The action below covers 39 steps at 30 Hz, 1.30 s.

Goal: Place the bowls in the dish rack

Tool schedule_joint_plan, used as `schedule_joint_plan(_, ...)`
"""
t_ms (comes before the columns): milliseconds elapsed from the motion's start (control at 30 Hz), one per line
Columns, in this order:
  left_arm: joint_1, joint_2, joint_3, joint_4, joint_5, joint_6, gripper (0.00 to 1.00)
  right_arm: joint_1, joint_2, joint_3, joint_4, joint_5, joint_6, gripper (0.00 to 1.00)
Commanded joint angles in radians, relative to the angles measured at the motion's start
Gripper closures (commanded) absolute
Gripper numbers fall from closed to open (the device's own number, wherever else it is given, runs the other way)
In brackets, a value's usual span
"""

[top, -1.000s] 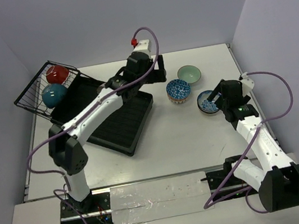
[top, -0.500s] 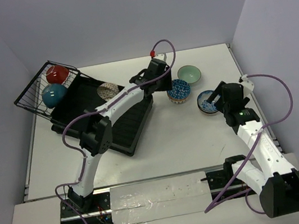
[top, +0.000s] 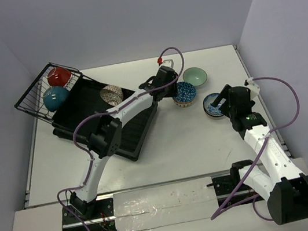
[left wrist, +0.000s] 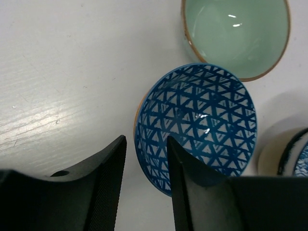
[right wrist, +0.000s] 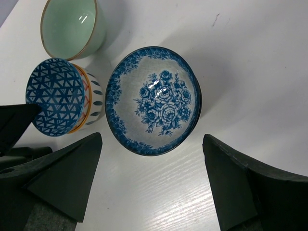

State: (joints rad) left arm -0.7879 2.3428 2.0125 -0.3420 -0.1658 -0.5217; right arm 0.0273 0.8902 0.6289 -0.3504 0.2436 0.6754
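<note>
Straddling the near rim of the lattice bowl [left wrist: 197, 125] on the table [top: 176, 141], your left gripper [left wrist: 144, 187] is hovering with jaws apart. You are wanting it lower before pinching, steering clear of the mint bowl [left wrist: 236, 36]. Your right gripper [right wrist: 151, 144] is hanging spread wide above the floral bowl [right wrist: 153, 101]. Three bowls are sitting loose; three are resting in the dish rack [top: 127, 128].

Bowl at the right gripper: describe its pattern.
The bowl has blue flowers on white; right wrist view.

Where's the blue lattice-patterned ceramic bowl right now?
Top view: the lattice bowl sits on the white table right of the black dish rack, beside the mint green bowl; the left gripper straddles its rim.
</note>
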Motion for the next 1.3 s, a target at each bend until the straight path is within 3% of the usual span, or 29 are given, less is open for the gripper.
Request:
schedule_joint_plan(0,-0.005,0.007,-0.003,0.067,-0.043,-0.027,0.56,-0.003,-0.019,-0.011,0.045,-0.004,-0.007,0.08)
schedule_joint_plan(400,-0.005,0.035,0.012,0.071,-0.048,-0.009,0.67,-0.004,-0.02,-0.017,0.053,-0.007,-0.01,0.08)
schedule_joint_plan(633,-0.005,0.055,0.034,0.052,-0.041,-0.006,0.68,-0.003,-0.02,-0.017,0.054,-0.01,-0.01,0.08)
schedule_joint_plan(967,-0.007,-0.022,-0.024,0.084,-0.032,0.018,0.97,-0.003,-0.02,-0.018,0.062,-0.021,-0.011,0.08)
schedule_joint_plan(1267,-0.022,-0.123,-0.129,0.04,0.052,0.095,1.0,-0.003,-0.036,-0.012,0.047,-0.01,-0.02,0.08)
